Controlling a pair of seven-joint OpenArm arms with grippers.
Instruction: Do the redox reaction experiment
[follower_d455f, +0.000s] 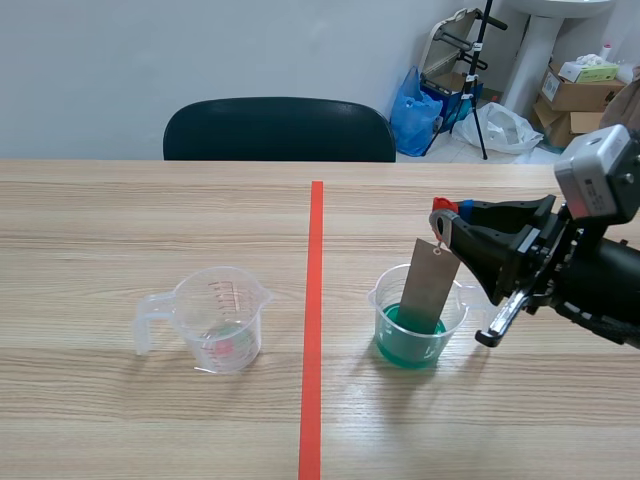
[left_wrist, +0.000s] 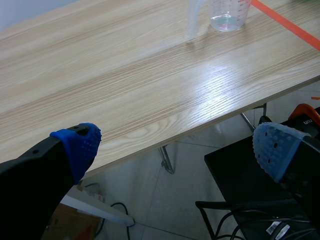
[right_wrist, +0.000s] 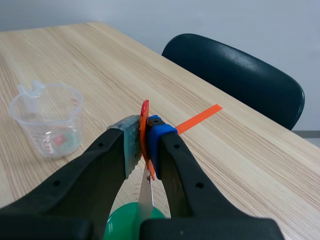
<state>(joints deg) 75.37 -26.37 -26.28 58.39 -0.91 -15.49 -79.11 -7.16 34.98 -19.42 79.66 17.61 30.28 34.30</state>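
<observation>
Right of the tape line (follower_d455f: 315, 330), the metal strip (follower_d455f: 430, 285) leans with its lower end in the green liquid of a clear beaker (follower_d455f: 415, 318). It hangs from a red clip (follower_d455f: 442, 207) pinched in the right claw (follower_d455f: 447, 218), probably so the metal reacts yet lifts out cleanly. A near-empty cup (follower_d455f: 220, 320) stands apart. Beyond the worktop (left_wrist: 125, 90) edge, the left claw (left_wrist: 177, 147) gapes wide, holding nothing.

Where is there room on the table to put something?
Bare wood: between the clear measuring cup and the tape line, and along the far side by the chair. Crowded: the cup of green liquid, where the right gripper holds a metal plate.
</observation>
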